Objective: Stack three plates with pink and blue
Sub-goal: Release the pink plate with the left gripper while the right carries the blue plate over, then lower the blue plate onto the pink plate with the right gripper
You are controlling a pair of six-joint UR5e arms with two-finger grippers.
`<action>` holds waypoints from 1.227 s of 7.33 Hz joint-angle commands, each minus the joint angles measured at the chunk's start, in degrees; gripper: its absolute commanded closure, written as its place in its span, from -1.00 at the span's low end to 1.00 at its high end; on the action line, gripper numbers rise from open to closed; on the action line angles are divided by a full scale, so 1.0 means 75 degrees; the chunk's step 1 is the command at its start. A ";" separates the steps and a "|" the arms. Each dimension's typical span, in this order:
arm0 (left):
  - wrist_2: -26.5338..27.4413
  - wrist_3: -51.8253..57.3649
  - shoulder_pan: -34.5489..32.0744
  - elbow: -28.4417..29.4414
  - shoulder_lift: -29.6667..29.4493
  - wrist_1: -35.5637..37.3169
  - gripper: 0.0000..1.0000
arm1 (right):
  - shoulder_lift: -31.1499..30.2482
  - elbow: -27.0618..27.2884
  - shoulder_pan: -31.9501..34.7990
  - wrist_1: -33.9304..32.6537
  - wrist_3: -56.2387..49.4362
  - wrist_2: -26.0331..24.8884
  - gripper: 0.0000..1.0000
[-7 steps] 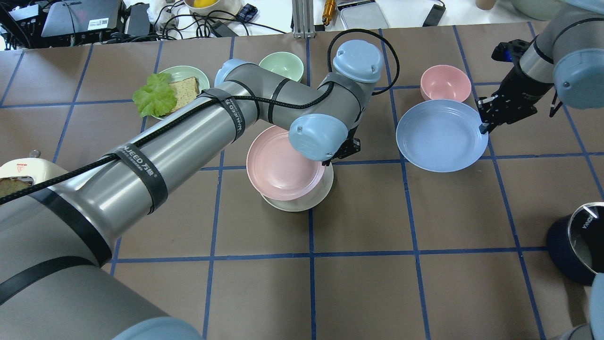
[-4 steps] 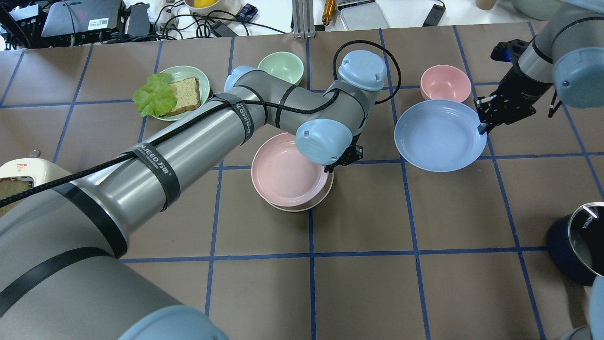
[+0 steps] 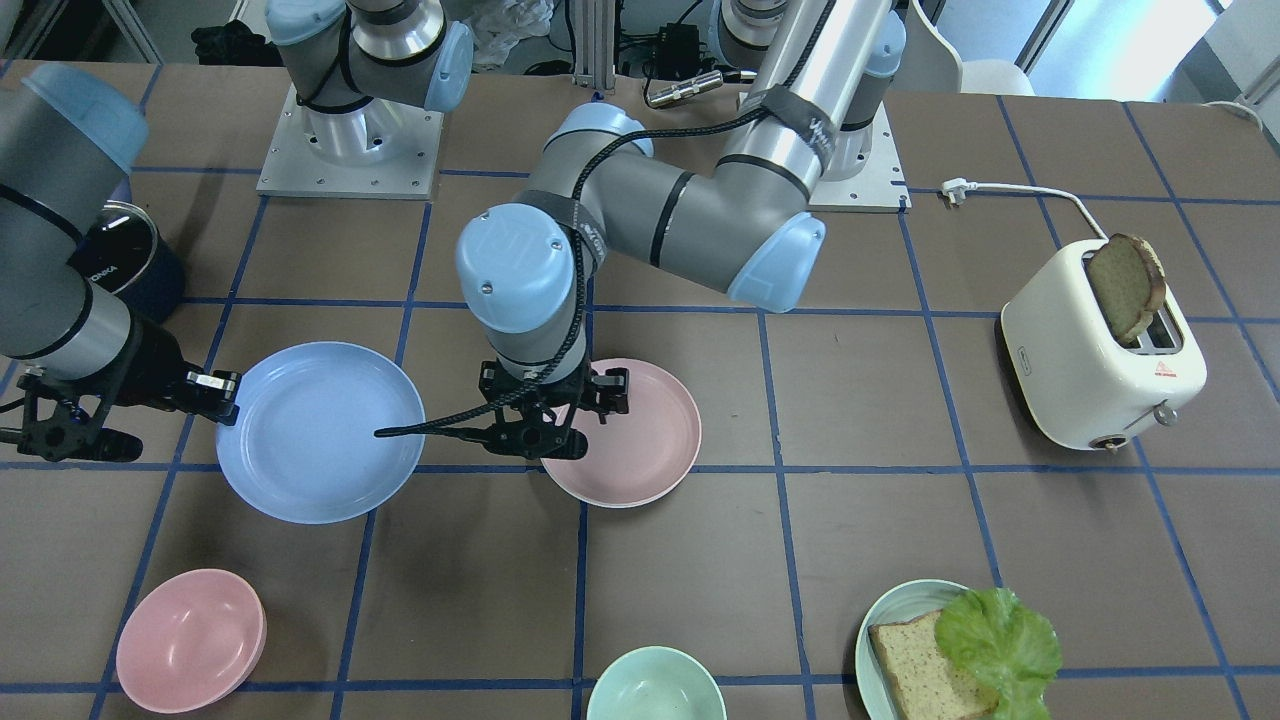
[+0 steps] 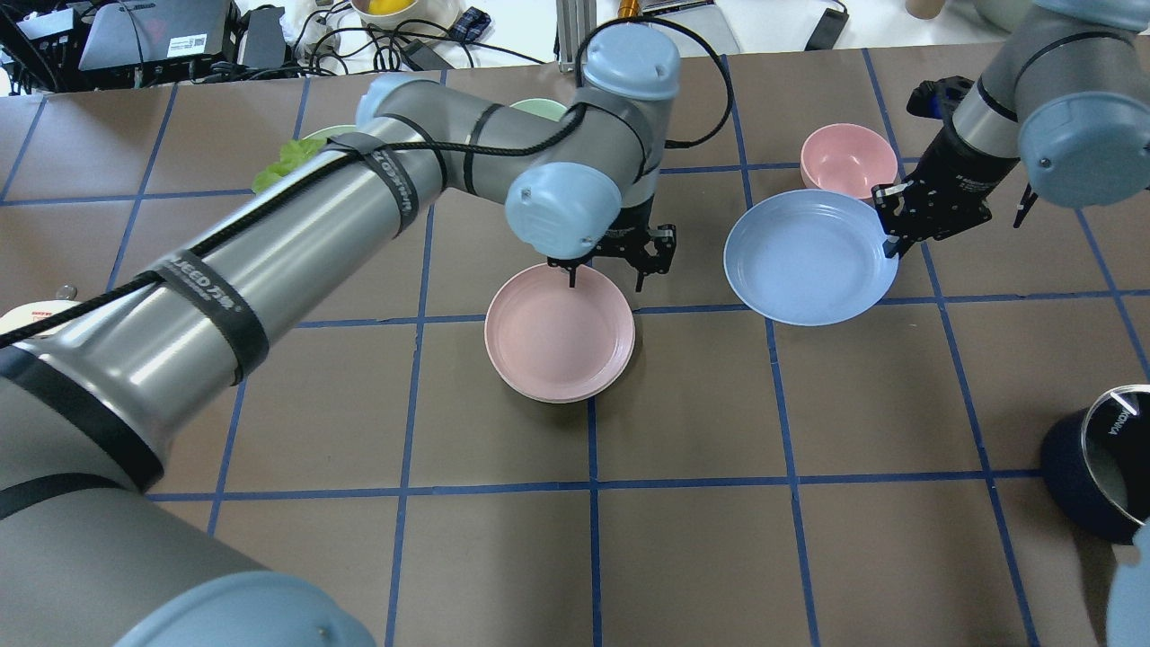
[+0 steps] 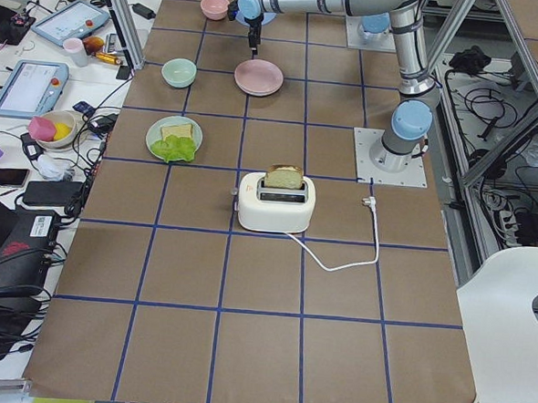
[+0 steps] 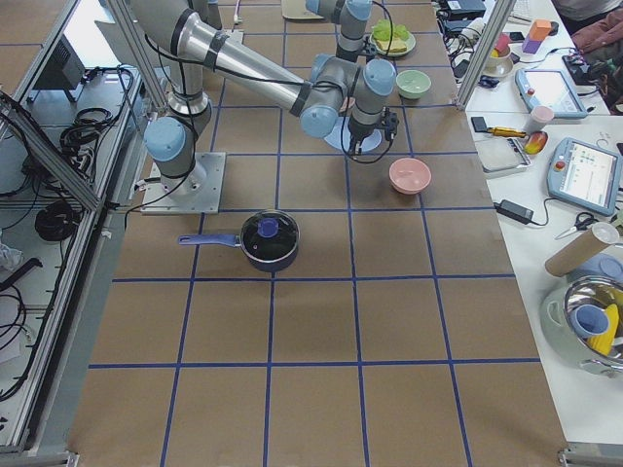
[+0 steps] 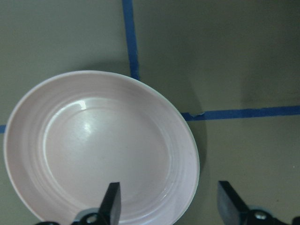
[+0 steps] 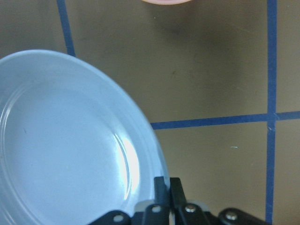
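The pale pink plate [image 4: 559, 334] lies stacked on the cream-white plate, of which only a thin front rim [image 4: 561, 400] shows. My left gripper [image 4: 608, 272] is open and empty, just above the pink plate's far edge; its wrist view shows the pink plate [image 7: 93, 150] below the spread fingers. My right gripper [image 4: 892, 244] is shut on the right rim of the light blue plate [image 4: 809, 256] and holds it up, to the right of the stack. The front view shows the blue plate [image 3: 320, 430] and the pink plate [image 3: 640, 440] side by side.
A pink bowl [image 4: 847, 157] stands just behind the blue plate. A mint bowl [image 3: 655, 690] and a green plate with bread and lettuce [image 3: 950, 650] stand on the far side. A toaster [image 3: 1100, 350] is on the robot's left and a dark pot [image 4: 1101, 458] at the right.
My left gripper set the pink plate on the cream-white plate, let go and drew back and up. My right gripper carried the blue plate a little to the left.
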 commanded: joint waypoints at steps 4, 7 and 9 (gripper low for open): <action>0.0109 0.0901 0.2239 0.0047 0.2000 -0.1874 -1.00 | 0.0119 0.0351 0.2701 -0.0951 0.3609 0.0909 1.00; 0.0110 0.0912 0.2252 -0.0244 0.3115 -0.2007 -1.00 | 0.0402 0.1157 0.3621 -0.2922 0.4739 0.0872 1.00; 0.0074 0.1191 0.2357 -0.1156 0.3410 -0.0961 -1.00 | 0.0554 0.1604 0.3680 -0.3675 0.5080 0.0884 1.00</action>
